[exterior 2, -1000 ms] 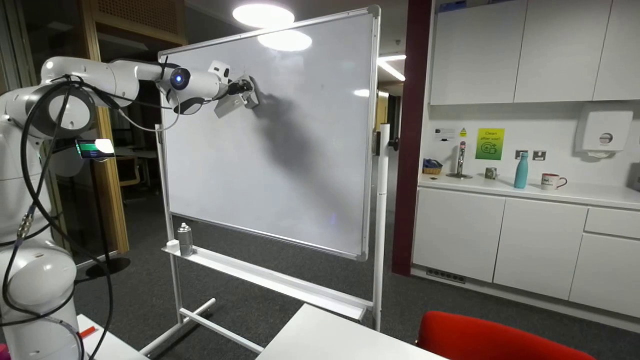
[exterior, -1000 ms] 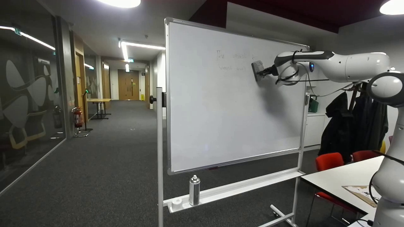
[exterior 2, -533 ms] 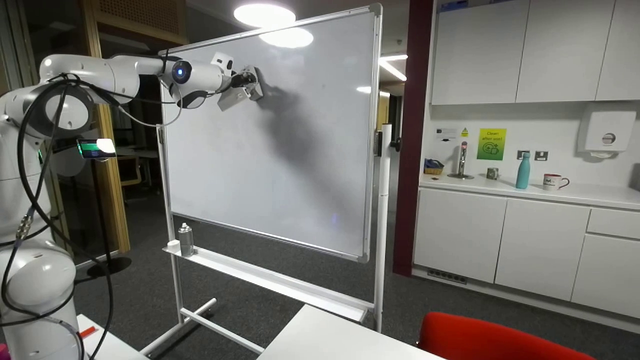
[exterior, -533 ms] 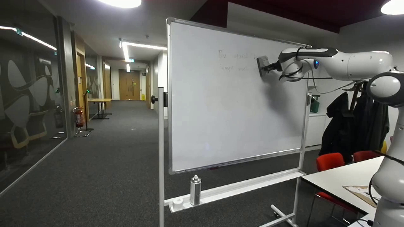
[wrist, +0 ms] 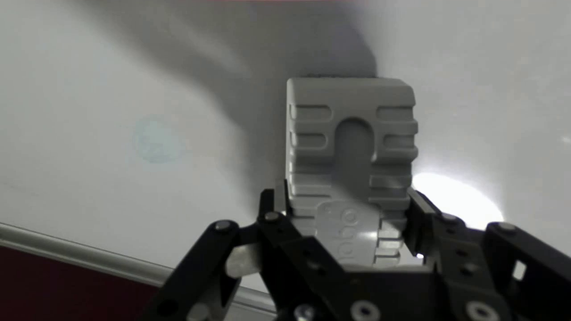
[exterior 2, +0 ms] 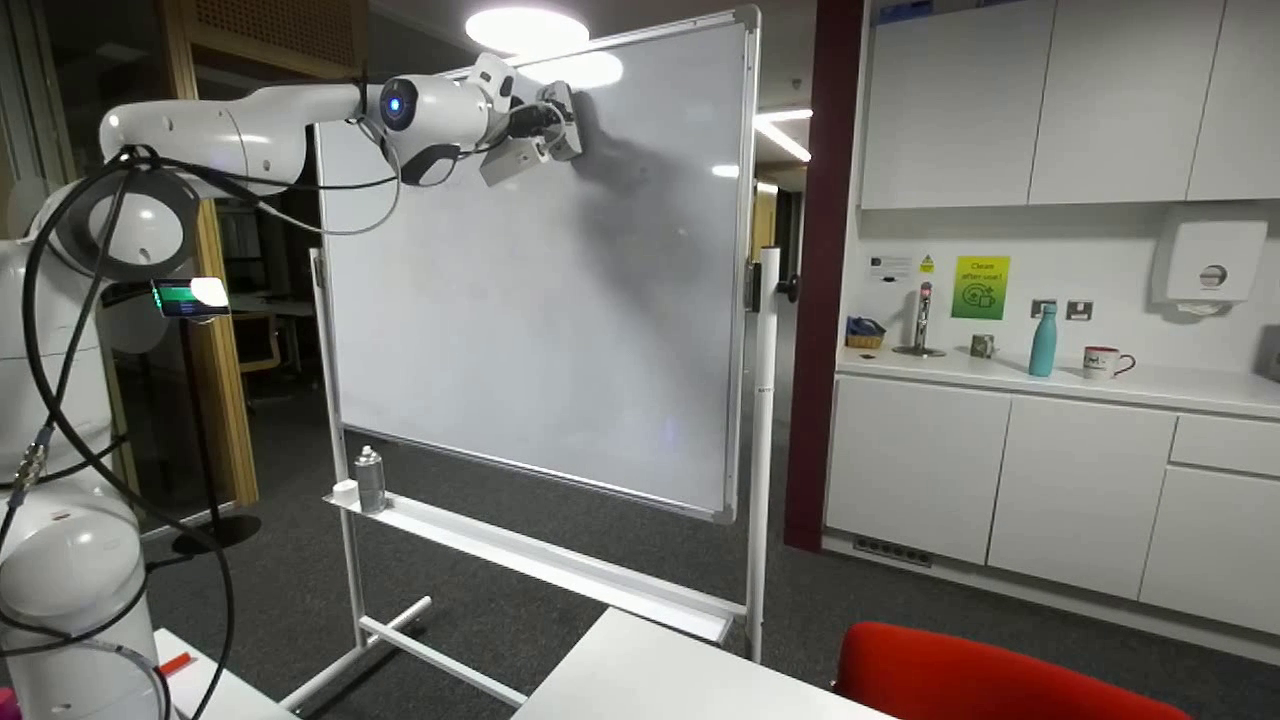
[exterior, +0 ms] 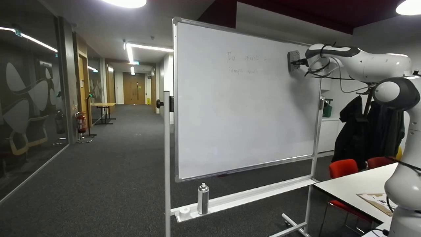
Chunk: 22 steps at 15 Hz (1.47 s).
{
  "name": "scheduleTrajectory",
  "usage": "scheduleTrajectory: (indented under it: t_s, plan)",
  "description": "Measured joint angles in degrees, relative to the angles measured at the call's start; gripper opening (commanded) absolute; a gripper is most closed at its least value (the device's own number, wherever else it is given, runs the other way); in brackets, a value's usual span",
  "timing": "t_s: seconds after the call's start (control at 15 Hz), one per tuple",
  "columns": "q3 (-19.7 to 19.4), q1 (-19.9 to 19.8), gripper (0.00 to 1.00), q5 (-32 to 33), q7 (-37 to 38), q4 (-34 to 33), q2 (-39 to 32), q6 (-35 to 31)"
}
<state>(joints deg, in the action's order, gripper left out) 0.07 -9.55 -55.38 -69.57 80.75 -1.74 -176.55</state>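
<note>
Grey ribbed eraser (wrist: 352, 147) is in the grip, high on the whiteboard (exterior: 236, 125). The end effector (wrist: 348, 203) is clamped on it, black fingers (wrist: 419, 223) against both flanks, toward its lower end in the wrist view. Raised lettering on the body, partly washed out by glare. Flat face is turned to the board; can't confirm actual contact. In an exterior view it sits right of two lines of faint handwriting (exterior: 231, 57), apart from them. Wrist view also has a pale bluish smudge (wrist: 157, 140) beside the eraser, plus the metal frame (wrist: 80, 261) running across lower left. Arm (exterior: 378, 64) reaches in roughly level, shadow falling on the board.

Below the board: tray (exterior: 260, 194) with an upright silver spray can (exterior: 203, 199) and a small white roll-shaped item (exterior: 185, 213) just beside it, both at the left end in both exterior views.

Further out: white desk (exterior 2: 680, 670), red chair (exterior 2: 990, 675) next to it. Kitchen counter (exterior 2: 1200, 392) in the back carries a tap (exterior 2: 924, 320), teal bottle (exterior 2: 1042, 342) and mug (exterior 2: 1100, 363). Dark coats (exterior: 352, 131) hang behind the desk.
</note>
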Motion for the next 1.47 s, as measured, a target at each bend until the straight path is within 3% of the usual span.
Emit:
scheduleTrajectory:
  t_s: [0.47, 1.07, 1.47]
  plan:
    - [3.1, 3.5, 0.35, 4.9, 0.2, -0.2, -1.1, -0.3]
    - [12.8, 12.6, 0.35, 6.2, -7.3, 10.8, 2.5, -1.6]
    - [12.6, 12.9, 0.35, 6.3, -7.7, 10.8, 2.5, -1.6]
